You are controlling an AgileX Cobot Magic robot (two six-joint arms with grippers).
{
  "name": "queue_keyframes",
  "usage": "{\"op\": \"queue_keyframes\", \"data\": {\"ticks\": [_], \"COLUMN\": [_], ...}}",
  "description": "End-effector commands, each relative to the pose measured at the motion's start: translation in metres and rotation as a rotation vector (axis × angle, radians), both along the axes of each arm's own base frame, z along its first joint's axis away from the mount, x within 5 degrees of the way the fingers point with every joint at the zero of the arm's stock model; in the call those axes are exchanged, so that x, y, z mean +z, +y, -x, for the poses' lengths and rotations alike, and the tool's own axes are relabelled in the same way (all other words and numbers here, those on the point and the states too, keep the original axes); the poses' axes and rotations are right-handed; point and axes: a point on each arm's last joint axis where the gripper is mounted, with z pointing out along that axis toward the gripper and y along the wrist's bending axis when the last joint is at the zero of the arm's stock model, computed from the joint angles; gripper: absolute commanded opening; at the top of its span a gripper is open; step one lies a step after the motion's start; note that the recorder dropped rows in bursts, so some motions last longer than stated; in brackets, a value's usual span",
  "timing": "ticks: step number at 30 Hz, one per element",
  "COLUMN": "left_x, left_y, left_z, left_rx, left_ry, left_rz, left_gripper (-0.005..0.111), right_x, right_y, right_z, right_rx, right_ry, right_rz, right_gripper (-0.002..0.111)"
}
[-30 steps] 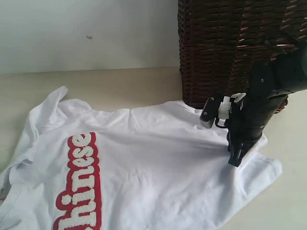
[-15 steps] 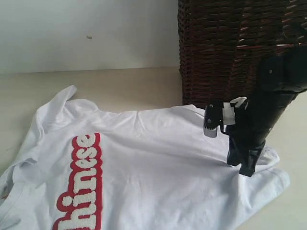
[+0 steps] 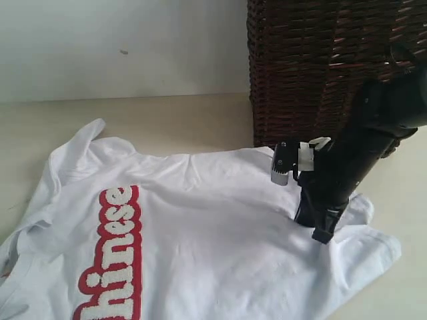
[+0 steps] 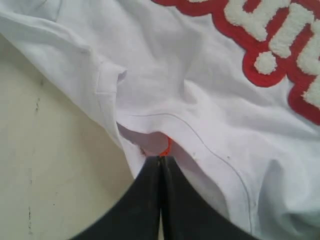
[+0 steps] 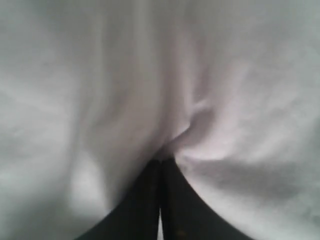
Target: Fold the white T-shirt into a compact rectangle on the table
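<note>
Shirt (image 3: 200,227) is lying spread on the counter (image 3: 167,120), red-edged lettering facing up, its far edge just beside the basket (image 3: 313,67). Right claw (image 3: 319,232) is bearing on the shirt's right end, clenched on a pucker of white cloth. Left claw (image 4: 160,161) is hovering above the shirt's stitched edge, jaws closed, with bare counter showing beside it.

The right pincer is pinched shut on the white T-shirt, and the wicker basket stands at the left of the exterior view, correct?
Wrong side: the exterior view shows the wicker basket at the right, not the left. The rest holds: the right pincer is pinched shut on the white T-shirt.
</note>
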Motion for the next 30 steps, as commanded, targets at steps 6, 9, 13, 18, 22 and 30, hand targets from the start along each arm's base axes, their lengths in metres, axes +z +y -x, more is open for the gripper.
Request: {"op": "queue_keyframes", "data": {"ticks": [6, 9, 13, 18, 22, 30], "left_x": [0.000, 0.000, 0.000, 0.000, 0.000, 0.002], "left_y": [-0.002, -0.002, -0.002, -0.002, -0.002, -0.002], "left_z": [0.001, 0.001, 0.001, 0.001, 0.001, 0.002], "left_rx": [0.003, 0.003, 0.003, 0.003, 0.003, 0.002], "left_ry": [-0.008, -0.008, -0.008, -0.008, -0.008, -0.018], "left_rz": [0.012, 0.012, 0.012, 0.012, 0.012, 0.012], "left_gripper": [0.000, 0.000, 0.000, 0.000, 0.000, 0.000], "right_x": [-0.013, -0.006, 0.004, 0.021, 0.021, 0.024], "right_y": [-0.002, -0.001, 0.000, -0.002, -0.002, -0.003], "right_z": [0.034, 0.030, 0.010, -0.012, -0.014, -0.024], "right_rx": [0.108, 0.097, 0.032, -0.048, -0.051, -0.110], "right_ry": [0.297, 0.234, -0.003, -0.280, -0.298, -0.403], "right_rz": [0.007, 0.003, 0.004, 0.010, 0.014, 0.014], "right_gripper": [0.000, 0.000, 0.000, 0.000, 0.000, 0.017]}}
